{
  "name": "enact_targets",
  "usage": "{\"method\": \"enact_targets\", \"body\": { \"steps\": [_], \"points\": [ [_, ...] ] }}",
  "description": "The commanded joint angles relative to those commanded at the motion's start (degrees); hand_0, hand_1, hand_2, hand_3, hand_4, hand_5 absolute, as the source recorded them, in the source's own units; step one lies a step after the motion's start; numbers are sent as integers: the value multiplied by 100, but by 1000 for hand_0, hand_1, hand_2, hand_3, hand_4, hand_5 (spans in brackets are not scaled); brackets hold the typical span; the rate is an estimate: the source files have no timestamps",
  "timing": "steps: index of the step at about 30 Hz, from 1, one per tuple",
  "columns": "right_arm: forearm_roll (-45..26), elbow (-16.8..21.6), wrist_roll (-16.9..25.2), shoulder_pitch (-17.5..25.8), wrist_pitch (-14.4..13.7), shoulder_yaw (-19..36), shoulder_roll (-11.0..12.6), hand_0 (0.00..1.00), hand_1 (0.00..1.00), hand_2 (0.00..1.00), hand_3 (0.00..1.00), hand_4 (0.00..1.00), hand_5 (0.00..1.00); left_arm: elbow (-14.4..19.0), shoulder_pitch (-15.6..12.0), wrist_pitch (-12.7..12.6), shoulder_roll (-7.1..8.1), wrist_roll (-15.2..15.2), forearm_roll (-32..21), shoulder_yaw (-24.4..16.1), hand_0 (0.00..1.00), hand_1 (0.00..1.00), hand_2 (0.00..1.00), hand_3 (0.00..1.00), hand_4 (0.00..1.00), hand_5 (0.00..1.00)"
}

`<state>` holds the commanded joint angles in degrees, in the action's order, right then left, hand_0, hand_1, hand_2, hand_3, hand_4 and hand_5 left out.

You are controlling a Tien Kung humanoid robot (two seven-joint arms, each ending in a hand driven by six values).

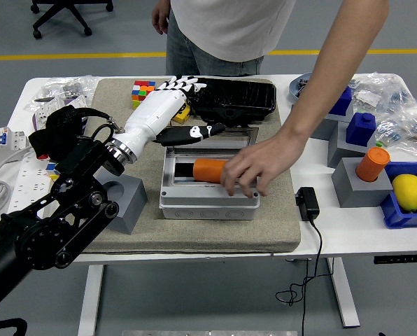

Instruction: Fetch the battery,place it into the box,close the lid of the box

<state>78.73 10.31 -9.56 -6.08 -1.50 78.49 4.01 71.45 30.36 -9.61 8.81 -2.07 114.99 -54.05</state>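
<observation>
Head view, the only one given: a grey plastic junction box point(208, 192) sits on a beige felt mat point(194, 231) that covers the middle of the white table point(348, 231). An orange cylindrical battery point(210, 169) lies on its side inside the box's open compartment. A person's hand point(254, 170) reaches in from the far side and rests over the right end of that battery; whether the fingers grip it or only touch it cannot be told. The box's dark hinged lid point(187, 133) stands raised at the back edge of the box.

The robot's left hand point(172, 94), white with black finger joints, extends from the left arm over the back of the mat, just behind the raised lid. Its fingers look relaxed and hold nothing. One dark finger or thumb seems to lie along the lid, though contact is hard to confirm. The right arm does not show.

Judging by how things lie, the battery is already in the box, so fetching and placing look done or nearly so, with the person's hand at it rather than the robot's. What remains is closing the lid, which is not yet down and which the person's hand currently blocks. A second orange cylinder point(373, 163) stands on a grey block point(355, 187) to the right, well apart from the box.
</observation>
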Motion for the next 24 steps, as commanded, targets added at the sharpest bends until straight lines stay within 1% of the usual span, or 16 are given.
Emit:
{"method": "enact_targets", "body": {
  "steps": [4, 5, 10, 11, 16, 17, 22, 23, 24],
  "points": [
    [-6, 0, 0, 7, 1, -6, -2, 782, 705, 717, 747, 998, 997, -39, -3, 11, -2, -1, 0, -41, 998, 998, 991, 889, 998, 998],
    [-4, 0, -1, 7, 2, -4, -2, 782, 706, 717, 748, 998, 997, -37, -2, 15, -2, 4, 6, -41, 998, 998, 984, 851, 998, 998],
    [-6, 0, -3, 1, -2, 7, -1, 782, 706, 717, 748, 998, 997, -3, -8, 44, 1, 51, 74, -15, 998, 998, 984, 851, 998, 998],
    [-6, 0, -4, -2, -2, 6, 0, 782, 705, 717, 748, 998, 997, -6, -8, 52, -1, 56, 83, -6, 998, 998, 979, 786, 998, 998],
    [-16, 0, 2, -8, -6, 5, -1, 782, 705, 717, 748, 998, 997, 0, -13, 85, 1, 99, 165, 17, 998, 998, 979, 786, 998, 998],
    [-11, 0, 1, -8, -7, 13, -1, 782, 705, 717, 747, 998, 997, 10, -16, 94, 2, 110, 193, 20, 998, 998, 918, 642, 998, 998],
    [-7, 0, 0, -4, -9, 18, 0, 782, 705, 717, 747, 998, 997, 21, -36, 170, 11, 186, 305, 71, 998, 998, 918, 642, 998, 998],
    [-9, 0, 2, -5, -9, 17, 0, 781, 706, 717, 748, 998, 997, 18, -43, 180, 11, 193, 314, 78, 998, 998, 883, 597, 998, 998],
    [-11, 0, 3, -5, -9, 16, -1, 781, 706, 717, 748, 998, 997, 17, -50, 186, 11, 201, 328, 83, 998, 998, 883, 597, 998, 998]
  ]
}}
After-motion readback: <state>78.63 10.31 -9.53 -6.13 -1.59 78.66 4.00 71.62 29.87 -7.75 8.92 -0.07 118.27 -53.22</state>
